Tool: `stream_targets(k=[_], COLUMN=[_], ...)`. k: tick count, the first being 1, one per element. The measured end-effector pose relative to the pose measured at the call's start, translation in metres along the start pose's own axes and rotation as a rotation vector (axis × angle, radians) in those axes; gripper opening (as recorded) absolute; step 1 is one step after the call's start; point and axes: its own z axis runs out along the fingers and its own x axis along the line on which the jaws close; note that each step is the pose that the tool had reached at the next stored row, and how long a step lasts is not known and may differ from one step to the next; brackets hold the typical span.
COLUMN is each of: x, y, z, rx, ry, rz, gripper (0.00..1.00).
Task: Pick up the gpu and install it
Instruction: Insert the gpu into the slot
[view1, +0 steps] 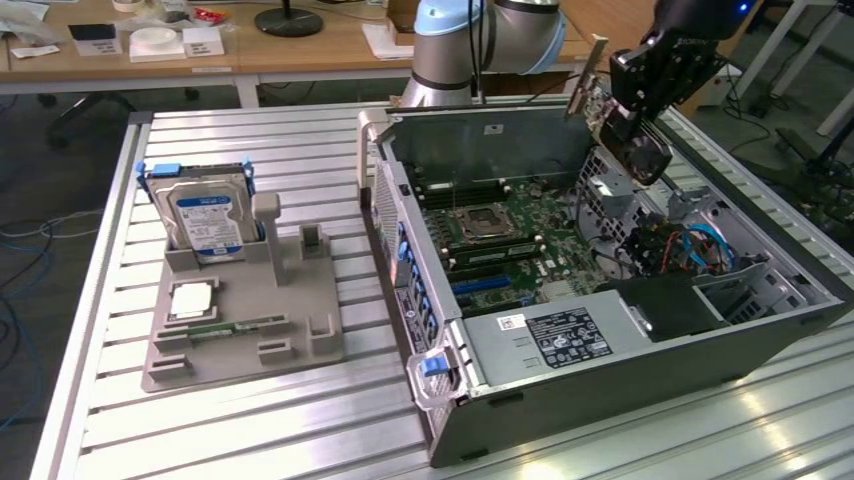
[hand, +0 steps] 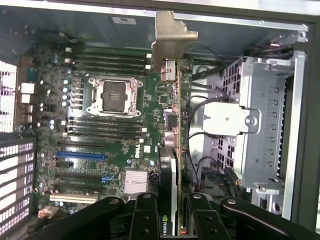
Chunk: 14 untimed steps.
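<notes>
The pincer (hand: 172, 212) is clenched on the gpu (hand: 172, 130), holding it edge-on above the motherboard (hand: 115, 150) inside the open case (view1: 601, 395). Its long axis runs straight out from the pincer, metal bracket (hand: 170, 40) end farthest.

One robot arm (view1: 481, 35) is counted, and one gripper (view1: 661, 65) is borne by it. One gpu (hand: 172, 125) is seen. One computer case (view1: 641, 390) is counted, and within it one motherboard (hand: 115, 150), one processor socket (hand: 112, 95), one blue slot (hand: 80, 156) and one power supply (view1: 567, 335) are found. On one table (view1: 267, 150) one grey holder (view1: 300, 300) is counted, in which one hard drive (view1: 207, 215), one RAM stick (view1: 240, 327) and one silver chip (view1: 194, 298) are numbered.
</notes>
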Motion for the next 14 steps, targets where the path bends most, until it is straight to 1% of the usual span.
stream_targets(k=[9, 14], x=[0.0006, 0.001], y=[0.0, 0.0001], z=[0.0003, 0.0005], rx=[-0.0003, 0.0], ry=[0.0065, 0.0094], rz=[-0.106, -0.151], gripper=[0.27, 0.27])
